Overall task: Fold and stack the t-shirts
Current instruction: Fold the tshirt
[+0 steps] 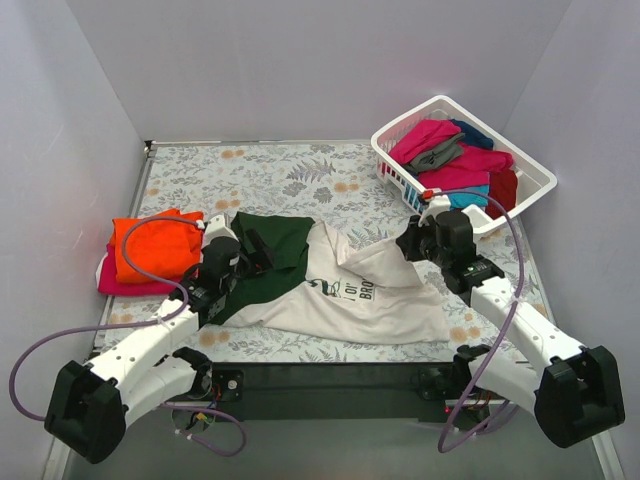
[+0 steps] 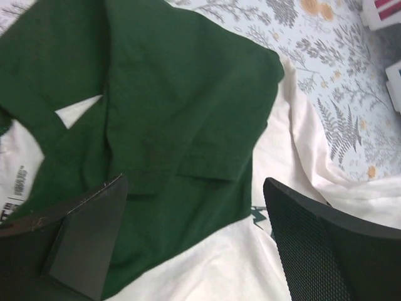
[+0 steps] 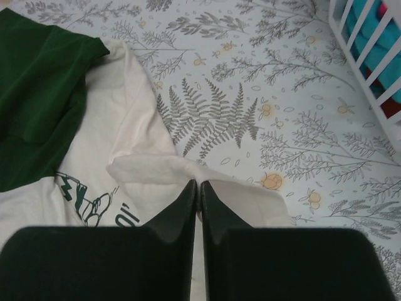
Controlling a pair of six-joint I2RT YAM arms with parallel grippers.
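The cream-white t-shirt with dark green sleeves and a dark print lies spread and rumpled on the table. My left gripper is open just above the green cloth, holding nothing. My right gripper is shut on a fold of the shirt's cream edge and holds it off the cover. A folded orange shirt lies on a magenta one at the left. More shirts, magenta, grey, teal, dark red and navy, fill the basket.
The white slatted basket stands at the back right; its wall shows in the right wrist view. The grey floral table cover lies under everything. Grey walls close in the left, back and right.
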